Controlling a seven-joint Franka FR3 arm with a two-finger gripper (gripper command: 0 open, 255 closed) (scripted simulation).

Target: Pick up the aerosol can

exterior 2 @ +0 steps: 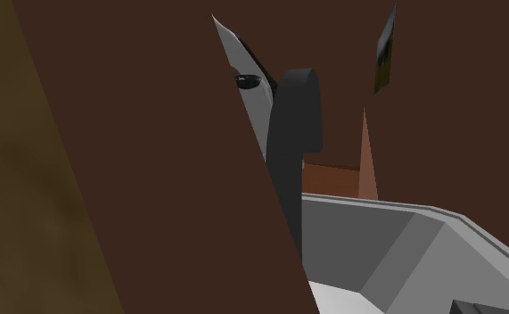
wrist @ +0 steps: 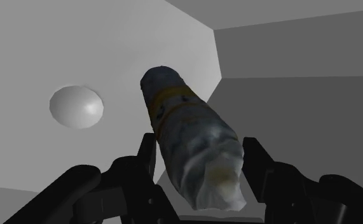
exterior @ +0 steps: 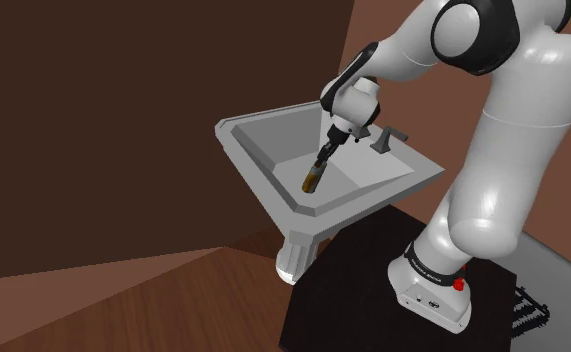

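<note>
Reaching down from its black stand (exterior: 373,290), the white arm (exterior: 503,150) bends over a grey sink (exterior: 263,175) and puts its black gripper (exterior: 322,155) into the bowl. The two fingers (wrist: 145,162) are clenched on the can (exterior: 313,177), one on each side of it, near its top end. In the wrist view the gripper (wrist: 202,162) has the can (wrist: 189,143) right between the fingers, and the can points away from the hand toward the sink floor. The can is pale grey and white with blotches, and it has a yellow band and a dark far end. In the shoulder view the can looks brown and dark and is tilted, with its low end toward the front edge of the sink. It is inside the bowl, near the middle. I cannot tell if its low end touches the sink floor. A round drain (wrist: 76,106) sits on the sink floor, beside the can and apart from it. A grey tap (exterior: 388,138) stands on the back edge of the sink, near the gripper. The sink stands on a thin leg in a corner of brown walls (exterior: 123,120), over a brown wood floor (exterior: 123,300). In the second exterior view a dark bent shape (exterior 2: 297,116) rises over a grey sink edge (exterior 2: 439,214).
</note>
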